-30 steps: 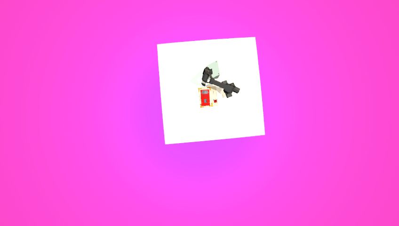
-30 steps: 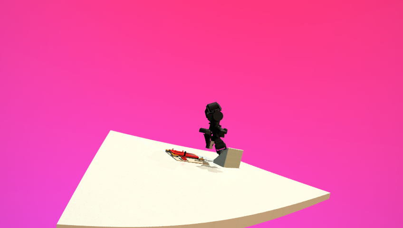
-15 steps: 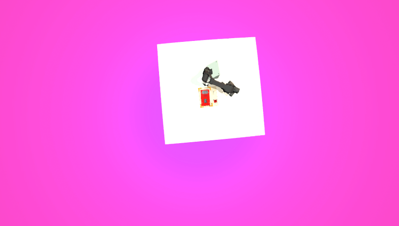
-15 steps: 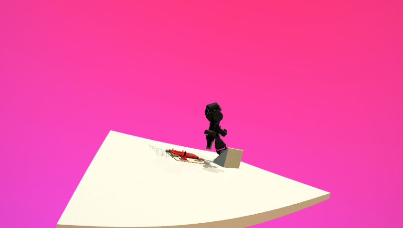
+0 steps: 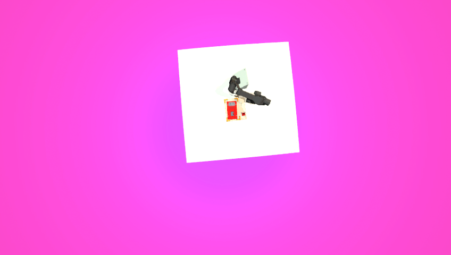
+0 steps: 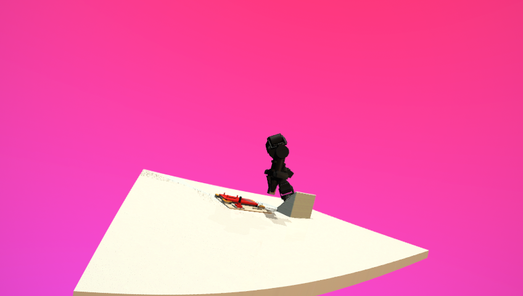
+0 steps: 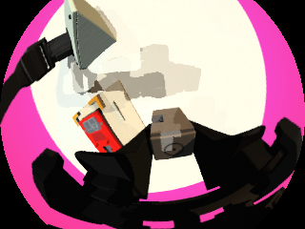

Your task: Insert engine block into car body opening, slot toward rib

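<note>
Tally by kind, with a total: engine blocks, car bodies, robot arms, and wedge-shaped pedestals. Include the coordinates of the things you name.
Engine block [image 6: 272, 192] [image 7: 172, 135]: 1
Car body [image 5: 232, 108] [image 6: 247, 201] [image 7: 101, 135]: 1
Robot arm [image 5: 251, 96] [image 6: 279, 164] [image 7: 34, 61]: 1
Wedge-shaped pedestal [image 5: 243, 75] [image 6: 310, 200] [image 7: 106, 37]: 1
Total: 4
</note>
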You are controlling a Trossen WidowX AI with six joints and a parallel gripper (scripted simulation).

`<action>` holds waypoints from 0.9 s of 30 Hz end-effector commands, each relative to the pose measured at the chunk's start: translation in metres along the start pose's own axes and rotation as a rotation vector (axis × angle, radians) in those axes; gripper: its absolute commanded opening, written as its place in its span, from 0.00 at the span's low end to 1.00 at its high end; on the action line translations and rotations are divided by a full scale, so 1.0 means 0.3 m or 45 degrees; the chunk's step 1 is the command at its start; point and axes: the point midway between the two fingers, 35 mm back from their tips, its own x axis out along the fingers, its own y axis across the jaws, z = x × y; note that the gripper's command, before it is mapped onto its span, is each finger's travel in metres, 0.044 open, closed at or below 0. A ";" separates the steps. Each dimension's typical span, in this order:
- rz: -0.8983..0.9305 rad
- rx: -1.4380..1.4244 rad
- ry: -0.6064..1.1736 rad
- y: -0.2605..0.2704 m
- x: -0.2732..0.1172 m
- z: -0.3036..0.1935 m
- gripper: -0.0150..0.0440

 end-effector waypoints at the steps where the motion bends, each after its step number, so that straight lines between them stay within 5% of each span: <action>1: -0.001 -0.161 0.006 0.000 0.003 -0.002 0.25; 27: 0.002 -1.130 0.006 0.001 0.047 0.000 0.25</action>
